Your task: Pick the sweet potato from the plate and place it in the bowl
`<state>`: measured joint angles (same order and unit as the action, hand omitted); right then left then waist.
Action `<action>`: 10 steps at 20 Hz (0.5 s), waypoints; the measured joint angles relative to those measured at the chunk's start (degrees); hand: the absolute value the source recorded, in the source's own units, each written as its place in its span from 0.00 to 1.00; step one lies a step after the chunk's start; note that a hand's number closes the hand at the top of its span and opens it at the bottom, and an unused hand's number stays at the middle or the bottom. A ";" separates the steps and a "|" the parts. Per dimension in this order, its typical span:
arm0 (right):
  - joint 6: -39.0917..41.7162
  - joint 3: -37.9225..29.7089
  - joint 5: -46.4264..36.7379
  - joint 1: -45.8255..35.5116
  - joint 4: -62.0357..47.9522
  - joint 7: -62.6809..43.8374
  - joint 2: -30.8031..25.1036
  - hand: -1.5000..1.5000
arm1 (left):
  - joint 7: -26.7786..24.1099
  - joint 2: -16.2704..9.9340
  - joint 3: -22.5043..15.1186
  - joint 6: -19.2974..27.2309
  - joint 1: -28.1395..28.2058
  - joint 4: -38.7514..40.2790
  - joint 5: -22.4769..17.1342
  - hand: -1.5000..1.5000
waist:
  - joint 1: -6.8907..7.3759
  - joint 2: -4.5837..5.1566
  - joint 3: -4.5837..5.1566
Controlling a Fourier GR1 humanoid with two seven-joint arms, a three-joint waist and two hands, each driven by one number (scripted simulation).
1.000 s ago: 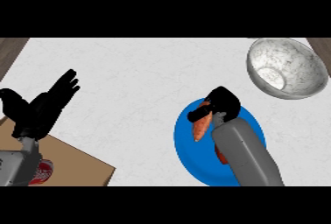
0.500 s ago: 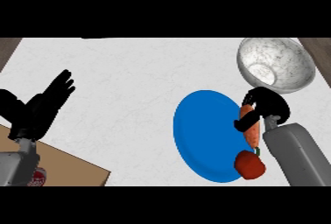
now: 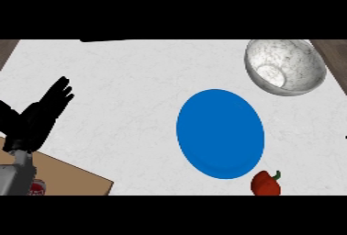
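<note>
My left hand rests with its fingers released; my right hand and the sweet potato are out of view. The plate is bare, so I should lower into the bowl before letting go.

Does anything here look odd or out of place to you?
Nothing is spilled or broken. The blue plate lies bare, and no sweet potato shows on it or in the bowl. A red pepper sits beside the plate.

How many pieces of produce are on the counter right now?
1: a red bell pepper lies on the counter by the lower right rim of the blue plate. The sweet potato shows nowhere, neither on the plate nor in the metal bowl; it may be out of view.
</note>
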<state>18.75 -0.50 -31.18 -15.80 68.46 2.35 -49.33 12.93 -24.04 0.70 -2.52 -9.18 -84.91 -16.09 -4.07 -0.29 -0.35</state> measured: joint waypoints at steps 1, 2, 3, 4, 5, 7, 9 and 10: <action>0.33 -1.84 1.09 0.70 -1.07 4.32 -2.69 1.00 | 0.15 -0.14 0.11 -0.18 -0.07 -0.13 -0.16 0.50 | 0.19 0.02 0.01; 0.87 -3.62 2.07 1.31 -2.30 8.43 -5.38 1.00 | 0.25 -0.09 -0.01 -0.09 -0.25 -0.32 0.02 0.50 | 0.50 0.05 0.04; 0.93 -5.24 2.69 2.37 -3.85 12.65 -7.75 1.00 | 0.47 -0.15 -0.11 -0.18 -0.49 -0.46 0.11 0.50 | 0.79 0.08 0.08; 1.10 -7.02 3.48 3.38 -5.29 16.54 -10.02 1.00 | -0.14 0.20 -0.47 -0.21 0.06 -0.63 0.48 0.50 | 1.07 0.08 0.10; 1.19 -8.46 3.77 3.71 -7.17 20.11 -12.19 1.00 | -0.52 0.57 -0.81 -0.22 -0.30 -0.26 0.87 0.50 | 1.46 0.17 0.13; 1.70 -11.20 4.37 4.23 -10.62 26.45 -16.29 1.00 | 0.59 0.63 -1.13 -0.42 -1.40 -0.74 0.84 0.50 | 2.16 0.23 0.17; 2.00 -13.53 4.62 4.37 -13.42 31.29 -19.47 1.00 | 0.74 0.89 -1.39 -0.85 -1.63 -0.43 1.11 0.50 | 2.75 0.27 0.23; 2.52 -14.71 4.98 4.54 -13.98 32.77 -20.70 1.00 | 0.57 0.83 -1.17 -1.32 -1.84 -0.11 1.09 0.50 | 2.91 0.25 0.26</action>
<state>21.27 -15.21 -26.20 -11.26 54.48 35.12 -70.03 13.50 -23.21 -0.47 -3.83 -11.02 -85.02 -14.99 -1.15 -0.03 -0.09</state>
